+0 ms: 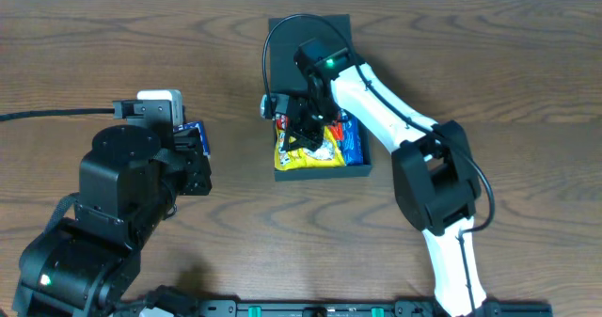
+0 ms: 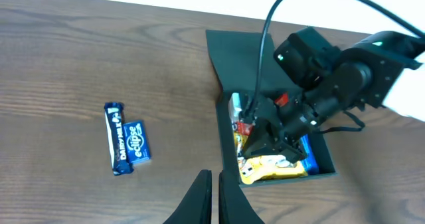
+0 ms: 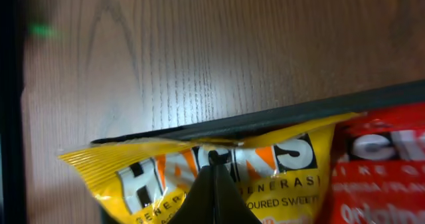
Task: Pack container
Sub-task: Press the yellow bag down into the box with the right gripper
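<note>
The dark teal container (image 1: 324, 174) stands open at mid-table, its flap lid (image 1: 310, 27) lying flat behind it. Inside lie a yellow packet (image 1: 303, 154), a blue packet (image 1: 351, 144) and a red packet (image 3: 385, 174). My right gripper (image 1: 306, 127) reaches down into the box; in the right wrist view its fingers (image 3: 214, 171) are shut, with the tips against the yellow packet (image 3: 133, 177). My left gripper (image 2: 214, 191) is shut and empty, high above the table left of the container (image 2: 226, 144).
A Dairy Milk bar (image 2: 115, 139) and a blue Eclipse packet (image 2: 138, 141) lie side by side on the wooden table left of the box; they also show beside the left arm in the overhead view (image 1: 196, 134). A black cable arcs above the right wrist.
</note>
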